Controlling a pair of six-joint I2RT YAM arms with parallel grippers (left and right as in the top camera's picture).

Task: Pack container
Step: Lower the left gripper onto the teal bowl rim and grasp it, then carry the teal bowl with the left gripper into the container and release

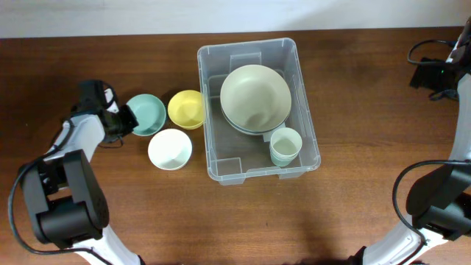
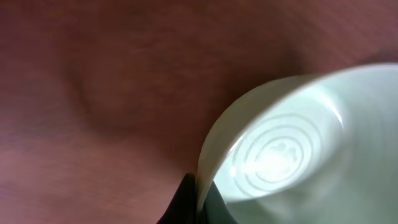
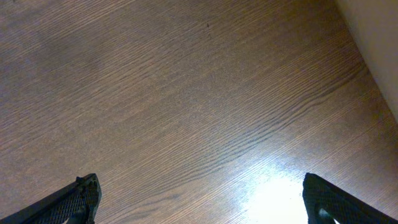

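left gripper (image 2: 200,202): my two dark fingertips sit either side of the rim of the small teal round bowl (image 2: 292,143), pinching it as far as i can judge.
right gripper (image 3: 202,196): spread wide over bare brown wooden table (image 3: 186,93), holding nothing.
container: the large clear plastic rectangular bin (image 1: 246,46) stands between my two grippers, to the right of my left one, past the bowls, and well apart from my right one.
done: stacked large pale green round bowls (image 1: 255,97) and stacked pale green cups (image 1: 285,145) are inside the bin.
left: three bowls are outside it: the teal one in my pinch, a yellow round bowl (image 1: 186,108) just right of it beside the bin wall, and a white round bowl (image 1: 170,149) near both.
progress: i judge it roughly half packed.
writing: none i can read. the teal bowl shows only raised rings in its base, and i see no brand or legible label on the bin.
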